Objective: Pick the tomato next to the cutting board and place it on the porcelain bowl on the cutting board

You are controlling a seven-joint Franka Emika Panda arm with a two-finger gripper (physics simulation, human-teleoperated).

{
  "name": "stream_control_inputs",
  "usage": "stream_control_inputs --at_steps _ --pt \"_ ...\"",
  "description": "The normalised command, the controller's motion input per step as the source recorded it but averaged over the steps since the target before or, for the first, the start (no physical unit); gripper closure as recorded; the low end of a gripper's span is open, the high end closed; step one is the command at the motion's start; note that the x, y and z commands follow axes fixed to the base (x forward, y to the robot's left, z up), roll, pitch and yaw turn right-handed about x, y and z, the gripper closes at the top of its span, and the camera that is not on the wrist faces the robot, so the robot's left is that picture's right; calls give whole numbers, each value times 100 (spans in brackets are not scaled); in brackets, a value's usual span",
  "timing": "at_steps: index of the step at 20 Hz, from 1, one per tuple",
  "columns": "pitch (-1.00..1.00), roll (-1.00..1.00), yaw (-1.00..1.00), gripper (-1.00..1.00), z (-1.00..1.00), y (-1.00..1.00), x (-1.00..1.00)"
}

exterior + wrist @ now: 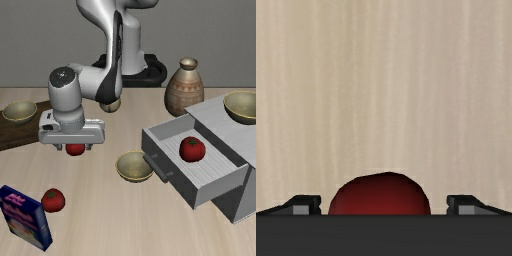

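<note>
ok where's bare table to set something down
Widest bare table lies in front of the small bowl, between the front tomato and the open drawer. A narrower strip runs between the gripper and the drawer. Crowded: around the cutting board, where the gripper hangs over a tomato.

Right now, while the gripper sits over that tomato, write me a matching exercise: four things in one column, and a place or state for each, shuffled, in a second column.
Things
1. vase
2. blue box
3. drawer
4. gripper

Places and states
A. open, with a finger on either side of the tomato
B. pulled open, with a second tomato inside
C. upright, just behind the cabinet
D. beside a third tomato

Pairs: 1-C, 2-D, 3-B, 4-A
</note>
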Motion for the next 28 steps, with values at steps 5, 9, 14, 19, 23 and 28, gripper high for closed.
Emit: stream_control_inputs --at_steps 5,9,14,19,23,28 --pt "0 0 0 100 -20 0 0" --pt "0 0 0 100 0 0 0" --pt "0 0 0 100 0 0 0" --pt "0 0 0 100 100 0 0" --pt "0 0 0 100 100 0 0" --pt "0 0 0 100 0 -100 0"
